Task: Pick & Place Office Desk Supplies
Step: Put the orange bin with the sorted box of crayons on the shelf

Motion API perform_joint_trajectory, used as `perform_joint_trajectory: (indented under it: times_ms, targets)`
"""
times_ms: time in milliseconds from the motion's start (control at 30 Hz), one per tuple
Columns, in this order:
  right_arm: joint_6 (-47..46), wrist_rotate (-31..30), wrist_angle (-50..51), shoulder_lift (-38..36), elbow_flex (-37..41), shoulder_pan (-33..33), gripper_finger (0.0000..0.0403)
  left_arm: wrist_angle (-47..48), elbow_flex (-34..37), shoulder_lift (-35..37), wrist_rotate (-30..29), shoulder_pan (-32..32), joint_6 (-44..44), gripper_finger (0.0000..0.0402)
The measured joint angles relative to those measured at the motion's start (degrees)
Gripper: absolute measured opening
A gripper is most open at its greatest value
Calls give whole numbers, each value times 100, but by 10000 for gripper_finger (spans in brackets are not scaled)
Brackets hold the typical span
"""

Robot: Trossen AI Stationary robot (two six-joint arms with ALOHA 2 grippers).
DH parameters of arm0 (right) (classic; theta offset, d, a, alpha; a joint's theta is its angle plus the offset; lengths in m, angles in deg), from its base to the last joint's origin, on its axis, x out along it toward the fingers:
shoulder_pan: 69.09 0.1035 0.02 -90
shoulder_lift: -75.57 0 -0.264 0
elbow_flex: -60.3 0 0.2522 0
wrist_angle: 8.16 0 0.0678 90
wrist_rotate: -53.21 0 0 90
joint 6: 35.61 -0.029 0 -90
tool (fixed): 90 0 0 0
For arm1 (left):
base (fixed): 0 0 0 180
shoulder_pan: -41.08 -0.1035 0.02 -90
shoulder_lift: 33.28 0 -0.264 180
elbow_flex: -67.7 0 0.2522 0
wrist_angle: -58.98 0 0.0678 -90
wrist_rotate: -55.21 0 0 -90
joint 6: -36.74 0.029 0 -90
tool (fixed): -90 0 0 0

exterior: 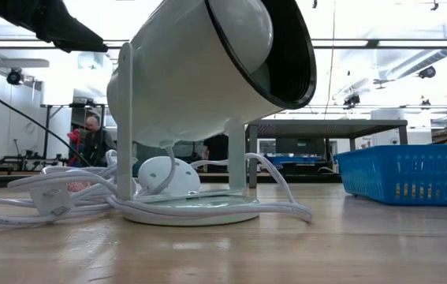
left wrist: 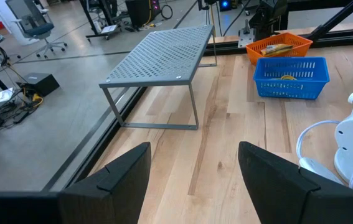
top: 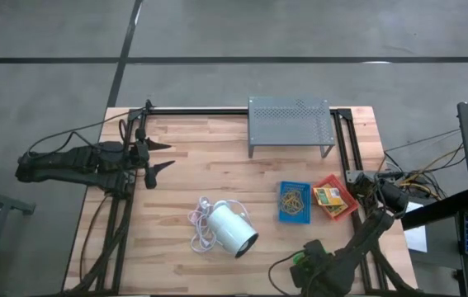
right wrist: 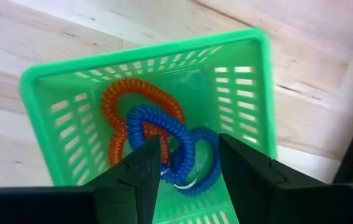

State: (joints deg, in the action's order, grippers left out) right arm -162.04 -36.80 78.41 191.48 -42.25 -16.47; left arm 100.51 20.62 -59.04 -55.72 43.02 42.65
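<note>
Where coils overlap, blue loop [right wrist: 164,140] raised

Table [top: 217,165]: pale, matt planked wood. Stand [left wrist: 157,56]: grey perforated matt metal. Green tray [right wrist: 244,93]: glossy slotted plastic. Coiled loops [right wrist: 157,134]: smooth plastic. White cylinder [exterior: 207,63]: glossy, smooth shell.
</note>
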Motion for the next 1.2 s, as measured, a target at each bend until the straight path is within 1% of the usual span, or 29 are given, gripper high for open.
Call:
perform_joint_trajectory:
  times_ms: [100,200,400,500,767,900,1000,1067,1200]
  targets:
    - [-8,-74,68,-163,0,-2,150,0,0,1,0,-1,0,244]
    - [-237,-436,143,-428,0,0,146,0,0,1,0,-1,0,244]
    - [-358,-1560,473,-933,0,0,132,0,0,0,0,-2,0,244]
    - [-47,-2197,765,-1147,0,-2,127,-1,0,0,0,-2,0,244]
    - [1101,-4631,1395,-1603,-2,-20,126,0,0,2,0,-2,0,244]
    - [1912,-6220,1575,-1747,4,-23,133,0,1,1,0,0,0,244]
    - [2575,-7137,1577,-1856,17,-113,138,0,2,1,0,-1,0,244]
    - [2902,-7357,1571,-1949,33,-240,141,0,2,0,0,-1,0,244]
    - [3332,-7372,1561,-2166,152,-700,144,0,2,1,0,-2,0,244]
